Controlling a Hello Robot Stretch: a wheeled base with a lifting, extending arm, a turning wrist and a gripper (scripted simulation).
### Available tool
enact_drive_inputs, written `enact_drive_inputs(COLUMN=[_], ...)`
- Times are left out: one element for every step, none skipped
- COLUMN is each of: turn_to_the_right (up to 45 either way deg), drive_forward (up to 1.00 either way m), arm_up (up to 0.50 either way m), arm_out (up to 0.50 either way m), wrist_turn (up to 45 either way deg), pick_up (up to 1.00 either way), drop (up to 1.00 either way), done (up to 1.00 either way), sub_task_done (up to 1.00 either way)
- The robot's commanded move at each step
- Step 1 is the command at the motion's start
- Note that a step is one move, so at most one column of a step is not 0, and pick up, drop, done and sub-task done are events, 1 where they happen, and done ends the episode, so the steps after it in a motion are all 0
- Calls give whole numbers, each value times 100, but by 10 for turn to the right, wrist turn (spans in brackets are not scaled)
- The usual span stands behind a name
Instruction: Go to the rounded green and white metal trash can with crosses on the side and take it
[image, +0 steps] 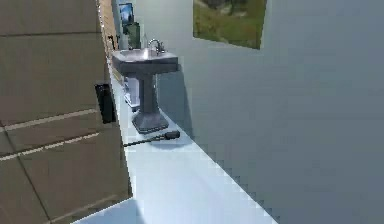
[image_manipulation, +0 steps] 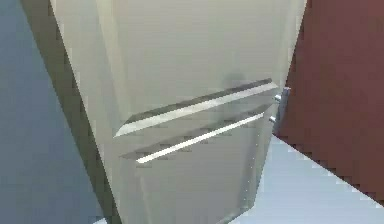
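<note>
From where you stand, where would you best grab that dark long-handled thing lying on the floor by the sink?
Probably the thin handle, from above. The dark thing lies flat on the floor, its thicker head beside the sink's pedestal, so the handle end toward the door leaves the fingers more room.

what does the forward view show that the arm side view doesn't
Forward view's own: a pedestal sink, a picture on the wall, and a dark long-handled thing lying on the floor by the sink's foot. Arm side view's own: a dark red wall. Both have a panelled door and pale floor.
</note>
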Motion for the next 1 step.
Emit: enact_drive_inputs(turn_to_the_right=[0], drive_forward=[100], arm_up=[0], arm_out=[0], wrist_turn=[0], pick_up=[0], drop=[0], done=[0], sub_task_done=[0])
